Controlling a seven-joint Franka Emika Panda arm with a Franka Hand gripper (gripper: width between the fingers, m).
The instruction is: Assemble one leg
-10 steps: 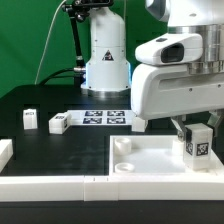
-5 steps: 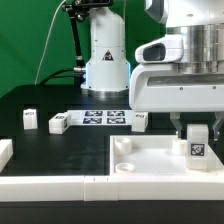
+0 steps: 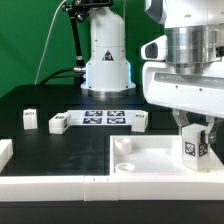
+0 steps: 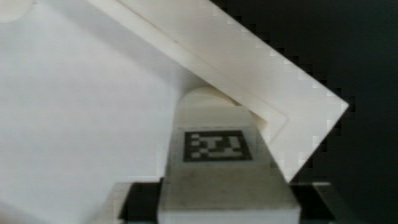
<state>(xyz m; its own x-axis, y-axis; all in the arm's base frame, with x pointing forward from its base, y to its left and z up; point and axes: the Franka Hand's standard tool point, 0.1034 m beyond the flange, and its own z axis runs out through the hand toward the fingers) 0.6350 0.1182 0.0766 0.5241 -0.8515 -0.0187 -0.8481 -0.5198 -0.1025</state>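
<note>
**Leg held over the panel corner: a slip or a skewed seat is the risk**

The gripper (image 3: pixel 194 128) is clamping the leg (image 3: pixel 196 146) between its two fingers and is holding it upright over the white panel (image 3: pixel 150 160), toward the exterior view's right edge. In the wrist view the leg (image 4: pixel 221 140) is sitting between the dark finger pads, its tag facing the camera, with the panel's corner (image 4: pixel 267 85) just beyond it.

The likeliest fault is a misaligned seat: if the leg's foot is coming down off-centre from the socket, it may be catching on the rim and tilting in the grip. The hold also looks high on the post (only a judgement), so a sideways push could be twisting it.

Much is concealed. The foot of the leg and the socket under it are hidden in both views, so whether they are touching cannot be told. The leg and the fingers are blocking the panel's far right part. Three spare legs (image 3: pixel 57 123) are lying near the marker board (image 3: pixel 105 117), well apart from the work.
</note>
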